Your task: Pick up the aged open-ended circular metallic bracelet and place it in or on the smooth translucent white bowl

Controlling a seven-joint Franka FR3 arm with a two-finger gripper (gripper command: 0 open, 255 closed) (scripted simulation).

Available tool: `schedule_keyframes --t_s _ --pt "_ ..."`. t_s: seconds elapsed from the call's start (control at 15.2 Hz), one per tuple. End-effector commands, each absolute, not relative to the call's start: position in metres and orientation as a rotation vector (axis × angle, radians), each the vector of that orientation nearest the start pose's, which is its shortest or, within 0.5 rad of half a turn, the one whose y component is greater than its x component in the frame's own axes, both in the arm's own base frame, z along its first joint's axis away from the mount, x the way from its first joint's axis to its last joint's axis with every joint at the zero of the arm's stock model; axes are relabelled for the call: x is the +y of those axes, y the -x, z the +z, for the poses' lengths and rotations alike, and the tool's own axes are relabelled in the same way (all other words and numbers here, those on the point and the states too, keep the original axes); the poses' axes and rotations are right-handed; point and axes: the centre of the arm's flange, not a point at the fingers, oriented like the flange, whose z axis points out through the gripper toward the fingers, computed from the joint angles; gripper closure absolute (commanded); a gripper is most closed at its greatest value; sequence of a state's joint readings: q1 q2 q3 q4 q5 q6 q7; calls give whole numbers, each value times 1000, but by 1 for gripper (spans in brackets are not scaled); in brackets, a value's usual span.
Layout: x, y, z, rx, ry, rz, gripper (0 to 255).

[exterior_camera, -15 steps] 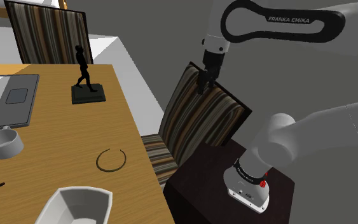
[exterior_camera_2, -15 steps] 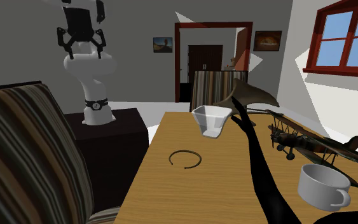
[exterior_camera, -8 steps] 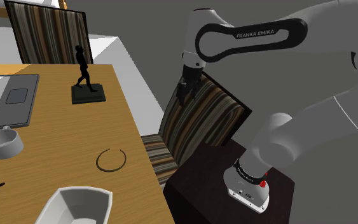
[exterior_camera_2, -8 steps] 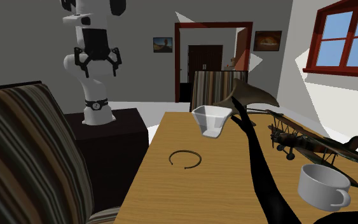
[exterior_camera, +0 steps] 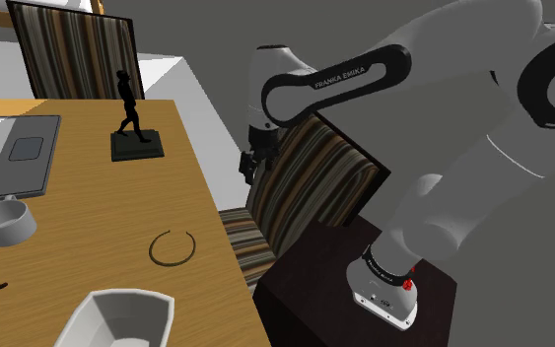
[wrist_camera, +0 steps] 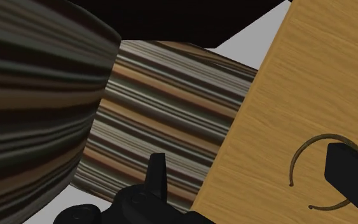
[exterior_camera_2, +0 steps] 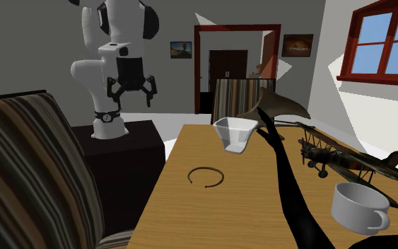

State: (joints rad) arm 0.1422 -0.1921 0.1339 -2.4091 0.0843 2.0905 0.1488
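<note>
A thin dark open-ended bracelet (exterior_camera: 172,246) (exterior_camera_2: 206,176) lies flat on the wooden table (exterior_camera: 88,187), near the edge closest to the arm. The white squared bowl (exterior_camera: 122,315) (exterior_camera_2: 234,133) stands on the same table, a short way from the bracelet. My black gripper (exterior_camera: 249,170) (exterior_camera_2: 130,95) hangs open and empty in the air, over the striped chair beside the table and well above the bracelet. In the wrist view the bracelet (wrist_camera: 297,154) lies ahead, partly behind one finger (wrist_camera: 352,172), with the gripper (wrist_camera: 254,184) wide apart.
A striped chair (exterior_camera: 305,187) stands between the stand (exterior_camera: 364,286) and the table edge. On the table are a black figure statue (exterior_camera: 130,108), a grey laptop-like slab (exterior_camera: 14,153), a white cup (exterior_camera: 4,222) (exterior_camera_2: 358,206) and a model biplane (exterior_camera_2: 338,159).
The arm has swung down and toward the shoulder view's left, bringing the open gripper lower and closer to the table edge. The bracelet and bowl have not moved.
</note>
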Motion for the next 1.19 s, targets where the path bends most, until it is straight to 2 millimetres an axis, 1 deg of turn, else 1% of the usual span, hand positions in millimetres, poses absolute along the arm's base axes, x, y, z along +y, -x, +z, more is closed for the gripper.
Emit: schedule_keyframes --t_s 0.0,1.12 --pt "141 -445 355 -126 3115 208 0" --pt "269 -542 197 -187 3120 209 0"
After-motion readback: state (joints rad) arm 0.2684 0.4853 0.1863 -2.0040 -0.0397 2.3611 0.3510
